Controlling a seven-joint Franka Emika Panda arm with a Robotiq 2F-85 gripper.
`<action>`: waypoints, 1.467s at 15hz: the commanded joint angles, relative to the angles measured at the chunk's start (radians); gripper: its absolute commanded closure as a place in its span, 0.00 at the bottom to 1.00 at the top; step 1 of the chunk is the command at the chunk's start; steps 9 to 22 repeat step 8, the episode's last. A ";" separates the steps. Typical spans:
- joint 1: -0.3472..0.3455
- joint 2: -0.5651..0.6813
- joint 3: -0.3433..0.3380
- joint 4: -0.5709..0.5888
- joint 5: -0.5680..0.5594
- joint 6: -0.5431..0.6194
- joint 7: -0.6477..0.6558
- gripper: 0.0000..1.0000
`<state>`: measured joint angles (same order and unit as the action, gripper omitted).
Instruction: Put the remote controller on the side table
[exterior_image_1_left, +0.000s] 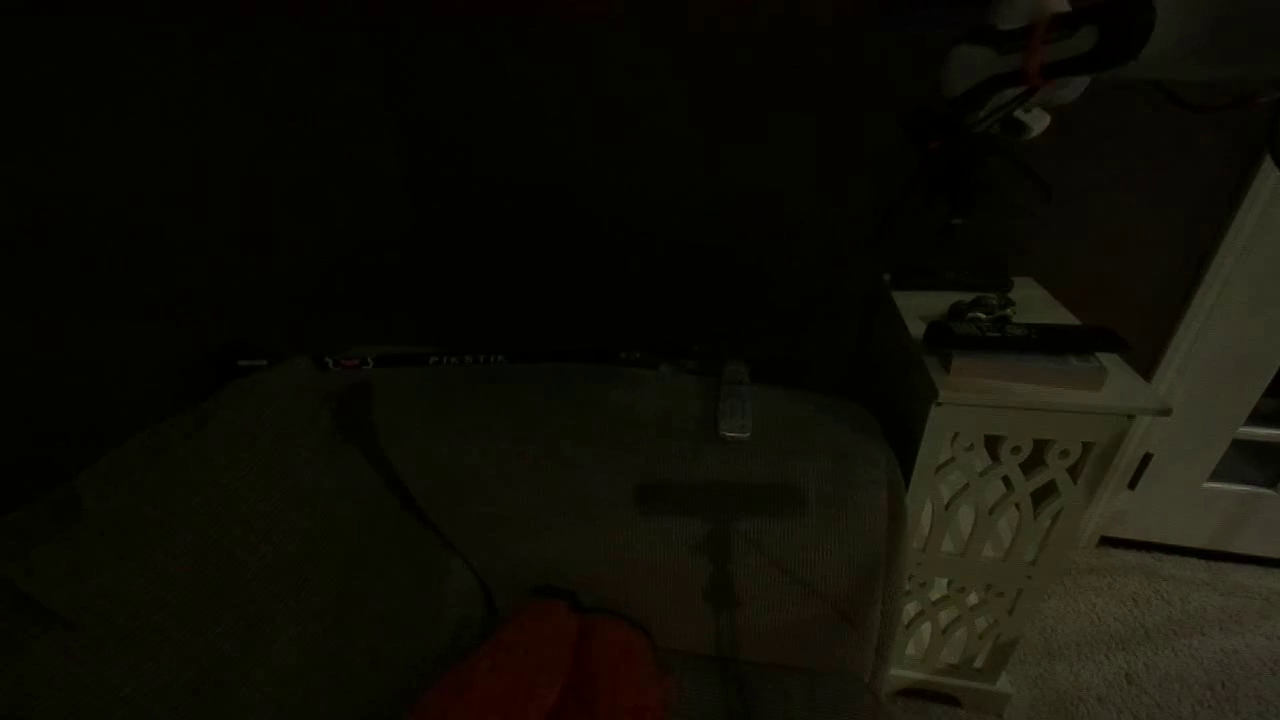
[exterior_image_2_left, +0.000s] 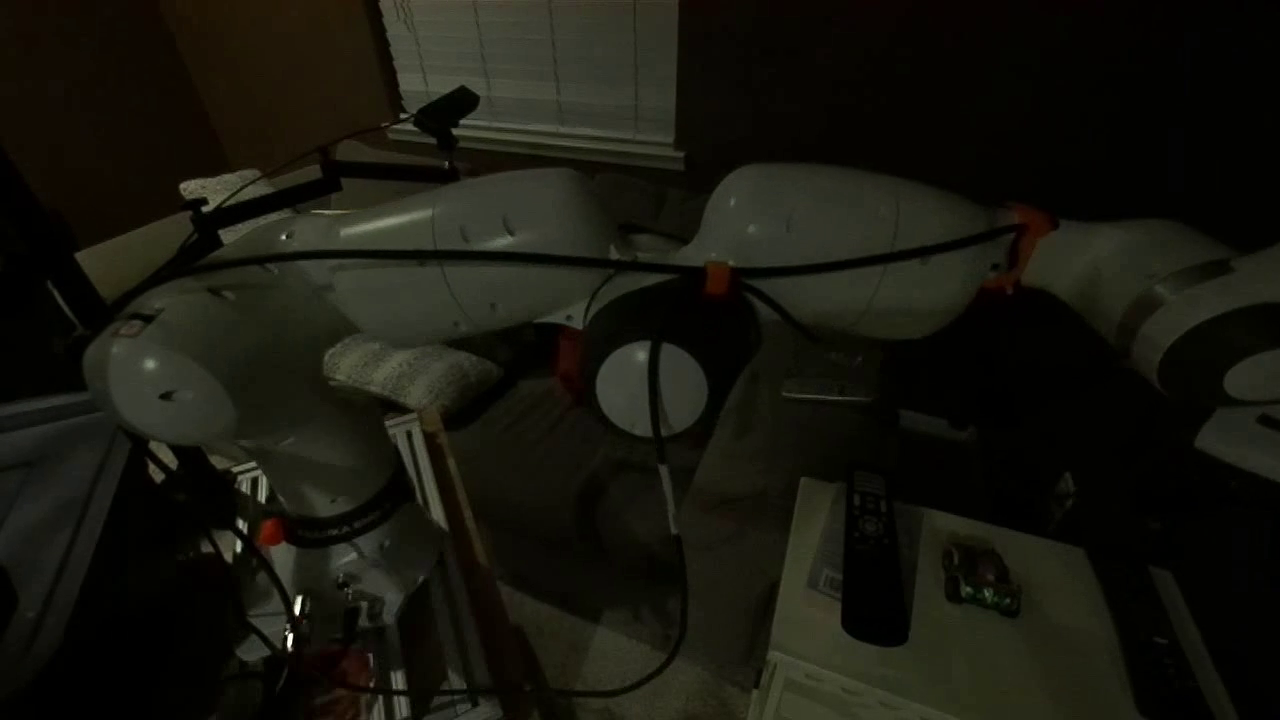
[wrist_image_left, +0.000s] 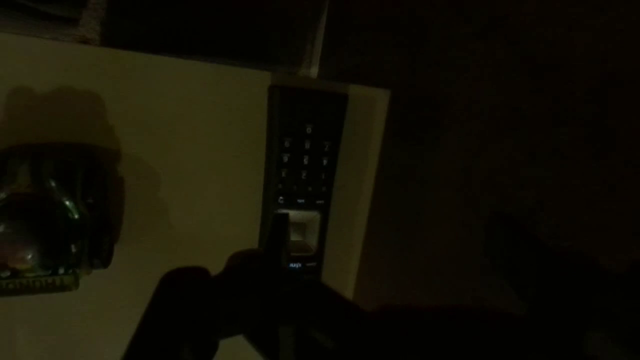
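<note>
Several things share the white side table (exterior_image_2_left: 960, 655), dimly lit on carpet (exterior_image_1_left: 1150, 625) beside a sofa (exterior_image_1_left: 810, 430): the remote controller (wrist_image_left: 306, 160) along one edge, then a toy car (exterior_image_2_left: 982, 580), then another black remote (exterior_image_2_left: 873, 575) on a box or book (exterior_image_1_left: 1030, 373). Above hangs the gripper (exterior_image_1_left: 964, 205), fingers spread.

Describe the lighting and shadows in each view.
In an exterior view, upper left nearly black, side table dim but discernible; in an exterior view, small glare spots on the robot arm; in the wrist view, right side nearly black, toy car casting a shadow.
</note>
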<state>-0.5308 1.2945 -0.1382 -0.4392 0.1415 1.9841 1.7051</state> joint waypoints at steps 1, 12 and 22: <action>0.003 -0.058 0.059 -0.034 0.007 -0.065 -0.186 0.00; 0.014 -0.064 0.092 -0.026 0.019 -0.075 -0.366 0.00; 0.014 -0.064 0.092 -0.026 0.019 -0.075 -0.366 0.00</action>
